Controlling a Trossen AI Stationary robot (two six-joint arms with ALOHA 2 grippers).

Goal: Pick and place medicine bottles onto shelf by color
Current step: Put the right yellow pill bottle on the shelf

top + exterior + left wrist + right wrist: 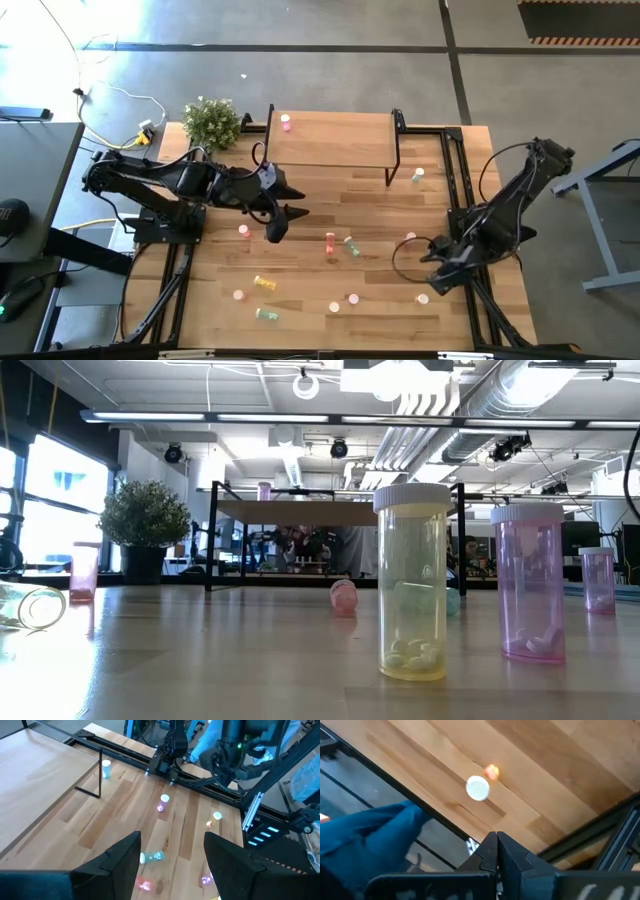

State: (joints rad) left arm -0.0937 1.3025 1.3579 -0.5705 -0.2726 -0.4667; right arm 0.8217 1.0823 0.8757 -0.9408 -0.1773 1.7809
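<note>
The high view looks straight down on the whole table (400, 190) from far above, while the low view sits at tabletop level, facing across to the shelf (330, 512) and the room beyond, with a yellow bottle (411, 582) close to its lens. The left wrist view looks obliquely down across the table past its own fingers (118, 864), sharing the shelf's leg (95, 779) with the high view; the right wrist view looks closely down at the table edge and one white-capped bottle (478, 787).
</note>
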